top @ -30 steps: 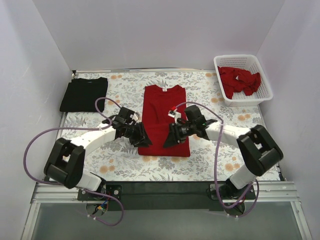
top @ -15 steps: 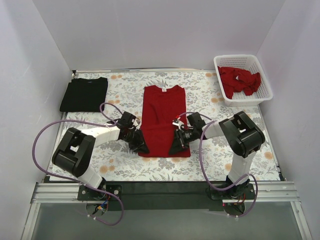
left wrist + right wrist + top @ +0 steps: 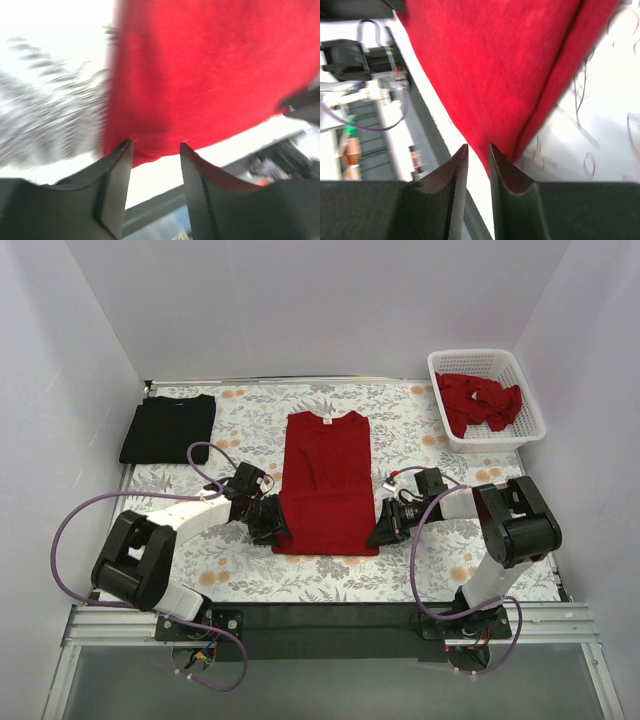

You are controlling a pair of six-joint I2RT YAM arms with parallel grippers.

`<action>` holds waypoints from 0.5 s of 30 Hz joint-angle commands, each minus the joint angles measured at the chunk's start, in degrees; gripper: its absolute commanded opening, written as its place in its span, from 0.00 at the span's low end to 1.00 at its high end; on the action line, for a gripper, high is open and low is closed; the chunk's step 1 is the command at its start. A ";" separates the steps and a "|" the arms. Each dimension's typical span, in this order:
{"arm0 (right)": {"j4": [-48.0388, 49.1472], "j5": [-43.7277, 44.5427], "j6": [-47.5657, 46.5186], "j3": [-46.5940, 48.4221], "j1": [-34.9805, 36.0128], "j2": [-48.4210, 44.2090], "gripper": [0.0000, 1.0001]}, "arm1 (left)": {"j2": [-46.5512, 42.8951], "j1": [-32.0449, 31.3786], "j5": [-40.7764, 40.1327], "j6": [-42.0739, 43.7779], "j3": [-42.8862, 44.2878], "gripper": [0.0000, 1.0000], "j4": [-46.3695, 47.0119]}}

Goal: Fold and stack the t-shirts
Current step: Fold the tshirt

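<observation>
A red t-shirt (image 3: pixel 327 480), folded into a long strip with a white neck label at the far end, lies flat in the middle of the table. My left gripper (image 3: pixel 272 528) is at its near left corner, jaws open, and the corner of the shirt (image 3: pixel 200 75) lies just beyond the tips (image 3: pixel 155 145). My right gripper (image 3: pixel 383 532) is at the near right corner. Its jaws stand a narrow gap apart (image 3: pixel 478 147), with the shirt's corner (image 3: pixel 510 75) at the tips and no cloth between them. A folded black t-shirt (image 3: pixel 168 427) lies at the far left.
A white lattice basket (image 3: pixel 528 390) at the far right holds crumpled red shirts (image 3: pixel 480 402). The table has a floral cover (image 3: pixel 240 570). White walls enclose the left, back and right. A dark rail (image 3: pixel 330 618) runs along the near edge by the arm bases.
Both grippers have moved outward and toward me, from over the lower middle of the red shirt to its near corners. The shirt's lower part now lies flatter.
</observation>
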 commanded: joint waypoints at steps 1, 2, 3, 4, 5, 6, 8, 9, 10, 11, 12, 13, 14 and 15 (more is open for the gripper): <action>-8.23 6.77 -5.86 1.99 -0.19 -5.67 0.26 | -7.49 0.49 -13.87 -0.31 2.79 0.45 -8.52; -10.76 8.00 -6.47 2.69 -0.11 -8.56 0.26 | -10.38 0.49 -14.68 -0.84 3.41 0.47 -9.14; -11.74 10.63 -6.65 2.96 -0.10 -9.98 0.27 | -11.54 0.41 -15.38 -1.63 4.11 0.51 -10.62; -12.89 12.05 -6.83 3.22 0.07 -11.39 0.27 | -12.86 0.23 -16.08 -2.25 4.90 0.52 -11.42; -14.81 13.80 -7.01 3.49 0.42 -14.36 0.28 | -13.92 -0.03 -17.92 -3.30 5.17 0.52 -12.30; -15.96 17.56 -7.27 4.19 0.86 -15.78 0.30 | -15.58 -0.03 -18.81 -3.74 5.17 0.53 -13.70; -17.55 21.36 -7.53 4.81 2.88 -20.00 0.32 | -16.47 -0.39 -20.13 -4.19 4.39 0.55 -14.76; -18.95 25.29 -7.62 5.59 3.75 -21.23 0.35 | -16.74 -0.47 -20.31 -4.27 3.95 0.56 -15.20; -19.48 27.51 -7.62 6.04 5.85 -23.68 0.37 | -16.65 -0.82 -20.31 -4.28 3.33 0.57 -15.29; -20.18 29.79 -7.62 6.39 7.00 -24.75 0.39 | -16.48 -1.09 -20.13 -4.36 2.28 0.57 -15.30; -21.24 34.51 -7.62 7.35 8.23 -25.72 0.44 | -15.78 -1.35 -19.96 -4.54 1.75 0.58 -15.38; -22.03 36.91 -7.88 7.88 10.77 -27.29 0.47 | -15.34 -2.22 -20.04 -4.71 1.48 0.59 -15.30; -22.65 39.28 -8.24 8.32 12.10 -27.74 0.48 | -14.98 -2.84 -20.39 -4.98 1.13 0.59 -15.21; -23.70 43.74 -8.67 8.76 13.42 -28.27 0.52 | -14.55 -3.98 -21.01 -5.59 1.13 0.59 -15.12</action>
